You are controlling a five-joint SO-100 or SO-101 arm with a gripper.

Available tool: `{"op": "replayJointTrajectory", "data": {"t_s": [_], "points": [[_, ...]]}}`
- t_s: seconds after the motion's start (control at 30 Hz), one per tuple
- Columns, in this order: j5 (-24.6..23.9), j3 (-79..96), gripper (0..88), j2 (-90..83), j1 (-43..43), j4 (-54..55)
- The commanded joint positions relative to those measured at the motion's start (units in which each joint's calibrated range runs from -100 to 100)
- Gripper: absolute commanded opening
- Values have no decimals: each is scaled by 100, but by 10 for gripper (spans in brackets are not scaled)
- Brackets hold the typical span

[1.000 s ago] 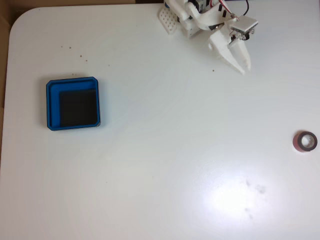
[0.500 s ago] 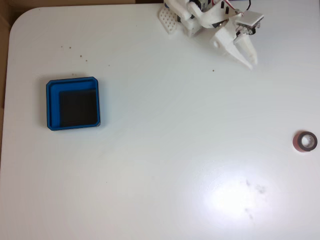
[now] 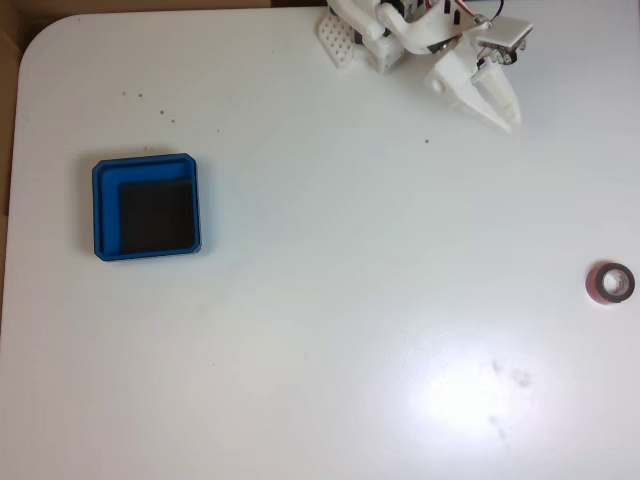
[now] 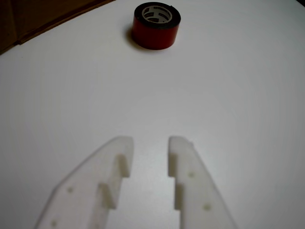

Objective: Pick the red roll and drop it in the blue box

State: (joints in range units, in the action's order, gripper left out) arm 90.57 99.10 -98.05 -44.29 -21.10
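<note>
The red roll [image 3: 610, 283] lies flat near the right edge of the white table in the fixed view, its pale core facing up. The wrist view shows the red roll [image 4: 156, 26] ahead of the fingertips, near the top. The blue box [image 3: 105, 205], with a black floor and nothing in it, sits far to the left. My white gripper [image 3: 508, 120] hangs at the top right, well above the roll in the picture and pointing down-right. In the wrist view the gripper [image 4: 150, 143] has a narrow gap between its fingers with nothing in it.
The arm's white base [image 3: 365, 35] stands at the table's top edge. The table's rounded corner [image 3: 40, 35] and left edge border a brown surface. Brown cardboard [image 4: 38, 14] shows beyond the table edge behind the roll in the wrist view. A glare patch [image 3: 460, 395] lies at the lower right.
The gripper has swung to the right and slightly up in the fixed view. The roll and the box have not moved.
</note>
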Motion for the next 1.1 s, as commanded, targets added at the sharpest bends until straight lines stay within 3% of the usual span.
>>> {"op": "replayJointTrajectory", "data": {"t_s": [0.0,0.8,1.07], "points": [[-12,72,9,-28,-2,105],[-29,-117,9,48,37,122],[-29,-1150,9,1277,17,130]]}}
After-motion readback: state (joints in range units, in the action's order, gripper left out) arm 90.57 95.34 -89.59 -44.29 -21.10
